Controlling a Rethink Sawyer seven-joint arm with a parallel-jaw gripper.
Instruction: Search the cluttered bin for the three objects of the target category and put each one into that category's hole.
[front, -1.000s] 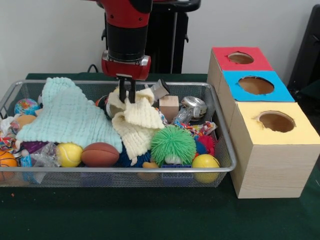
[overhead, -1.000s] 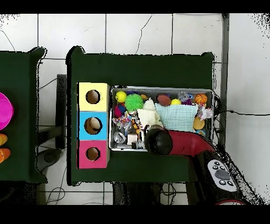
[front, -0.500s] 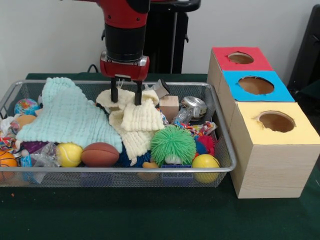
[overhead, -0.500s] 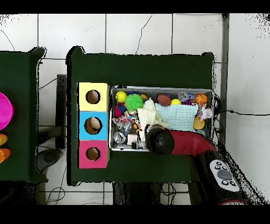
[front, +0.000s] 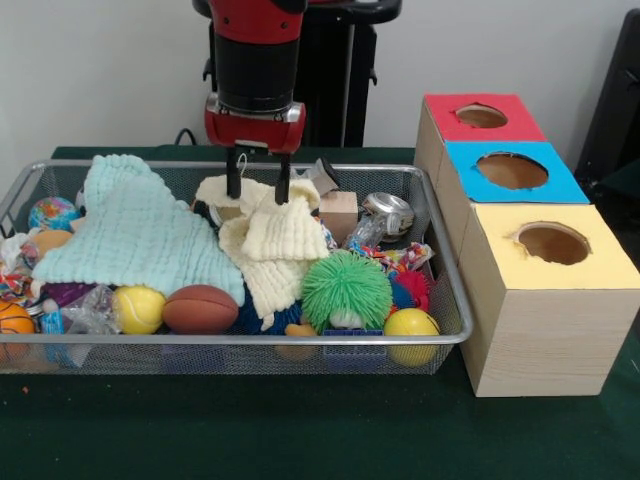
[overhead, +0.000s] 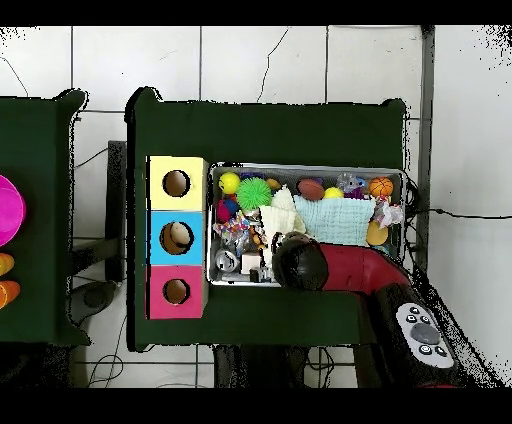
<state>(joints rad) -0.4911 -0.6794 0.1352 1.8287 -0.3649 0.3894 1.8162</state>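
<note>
Front view | claw (front: 259, 188) spread over cream cloth (front: 272, 240) | can (front: 388, 212) label unreadable

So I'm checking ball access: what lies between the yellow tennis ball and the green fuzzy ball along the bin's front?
In the front view, a brown football sits between the tennis ball and the green fuzzy ball, with the cream cloth hanging beside it.

green table (front: 300, 430), wire bin (front: 440, 335), three-hole box (front: 545, 330) beside it

Pink round thing (overhead: 5, 209) on separate left table (overhead: 40, 140)
</note>
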